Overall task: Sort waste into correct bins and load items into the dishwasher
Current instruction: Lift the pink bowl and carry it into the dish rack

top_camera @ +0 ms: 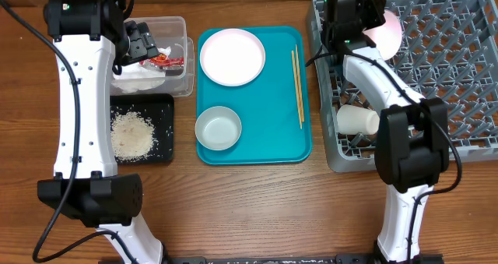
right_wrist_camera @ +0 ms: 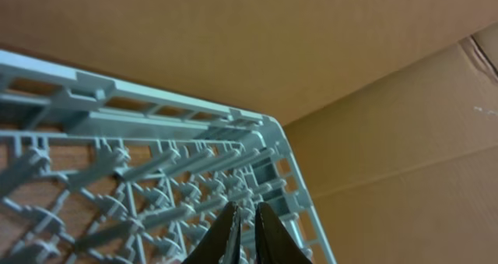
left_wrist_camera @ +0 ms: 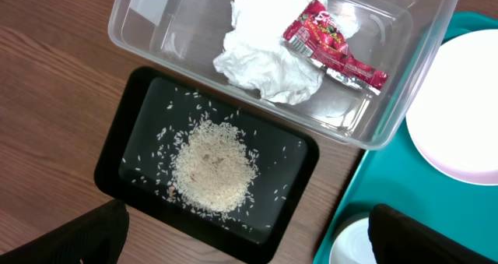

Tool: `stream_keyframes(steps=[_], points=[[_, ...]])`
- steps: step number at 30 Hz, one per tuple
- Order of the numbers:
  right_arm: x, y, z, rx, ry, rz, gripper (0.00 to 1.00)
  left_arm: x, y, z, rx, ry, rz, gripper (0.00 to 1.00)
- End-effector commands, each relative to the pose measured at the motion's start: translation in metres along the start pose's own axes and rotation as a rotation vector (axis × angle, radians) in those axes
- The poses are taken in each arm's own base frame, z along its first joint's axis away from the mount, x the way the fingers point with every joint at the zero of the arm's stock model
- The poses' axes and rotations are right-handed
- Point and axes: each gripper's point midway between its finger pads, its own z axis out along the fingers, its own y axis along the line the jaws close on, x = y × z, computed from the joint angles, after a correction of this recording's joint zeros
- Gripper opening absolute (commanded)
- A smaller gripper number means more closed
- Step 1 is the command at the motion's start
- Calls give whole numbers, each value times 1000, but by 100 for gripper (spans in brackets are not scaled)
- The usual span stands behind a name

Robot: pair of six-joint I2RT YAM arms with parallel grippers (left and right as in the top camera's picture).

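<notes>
A crumpled napkin (left_wrist_camera: pixel 257 54) and a red wrapper (left_wrist_camera: pixel 331 46) lie in the clear tub (left_wrist_camera: pixel 405 85). Rice (left_wrist_camera: pixel 214 167) is heaped in the black tray (left_wrist_camera: pixel 132 124). My left gripper (left_wrist_camera: pixel 257 241) hangs above them, open wide and holding nothing. On the teal tray (top_camera: pixel 264 139) sit a white plate (top_camera: pixel 232 56), a bowl (top_camera: pixel 218 128) and chopsticks (top_camera: pixel 296 85). The dish rack (top_camera: pixel 459 77) holds a cup (top_camera: pixel 356 120) on its side and a second bowl (top_camera: pixel 389 32). My right gripper (right_wrist_camera: pixel 247 207) is over the rack's far corner, its jaws together but for a thin slit, nothing between them.
Brown cardboard walls (right_wrist_camera: pixel 233 38) rise just behind the rack's far edge. The tub, black tray, teal tray and rack stand side by side across the wooden table (top_camera: pixel 257 209). Both arm bases stand at the near edge.
</notes>
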Motion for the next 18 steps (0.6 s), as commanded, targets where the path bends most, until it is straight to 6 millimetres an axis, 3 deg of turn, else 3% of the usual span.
stream_keyframes(steps=[1, 4, 9, 13, 15, 17, 18], points=[[3, 16, 5, 2, -4, -31, 9, -1, 0, 2, 1, 3, -12, 100], [2, 17, 3, 0, -8, -27, 9, -1, 0, 2, 1, 3, -12, 100], [-17, 8, -4, 42, -64, 75, 9, -1, 0, 2, 1, 3, -12, 100], [-37, -15, -17, 130, -120, 238, 14, -1, 0, 2, 1, 3, -12, 100], [-46, -28, -26, 166, -142, 313, 20, -1, 0, 2, 1, 3, -12, 100], [-58, -49, -36, 174, -161, 375, 42, -1, 0, 2, 1, 3, -11, 100], [-60, -54, -39, 172, -161, 388, 45, -2, 0, 2, 2, 2, -12, 100]])
